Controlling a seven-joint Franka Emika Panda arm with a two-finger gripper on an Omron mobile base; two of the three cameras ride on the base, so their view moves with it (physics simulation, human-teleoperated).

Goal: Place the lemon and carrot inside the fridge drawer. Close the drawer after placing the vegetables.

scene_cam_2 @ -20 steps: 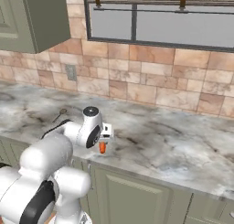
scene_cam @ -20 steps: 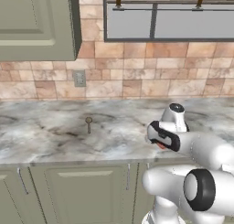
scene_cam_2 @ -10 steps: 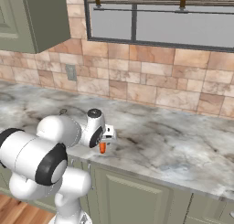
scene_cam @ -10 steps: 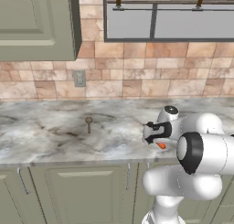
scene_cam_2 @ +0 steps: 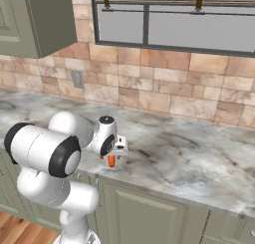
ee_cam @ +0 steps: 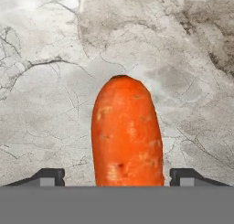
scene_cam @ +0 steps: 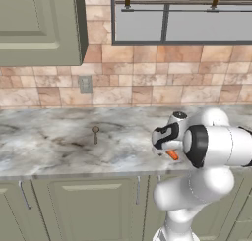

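Observation:
A stubby orange carrot (ee_cam: pixel 126 134) lies on the marble counter (scene_cam: pixel 59 141) near its front edge. My gripper (ee_cam: pixel 118 177) points down over the carrot and straddles it. The two dark fingertips (ee_cam: pixel 48 176) stand either side of the carrot, with a gap of bare counter between each and it, so the gripper is open. From the left base the carrot (scene_cam: pixel 172 155) peeks out just below the hand (scene_cam: pixel 165 144). From the right base the carrot (scene_cam_2: pixel 111 161) hangs into view under the gripper (scene_cam_2: pixel 115 153). The lemon and the fridge drawer are out of view.
A brown spoon-like utensil (scene_cam: pixel 95 133) lies on the counter to the left of the hand. The tiled wall with an outlet (scene_cam: pixel 85 84) and a window (scene_cam: pixel 182 23) runs behind. Green cabinet doors (scene_cam: pixel 83 210) sit below the counter's front edge.
The arm's big elbow joint has swung up and across in front of both base cameras. The hand has stayed over the carrot, which has not moved.

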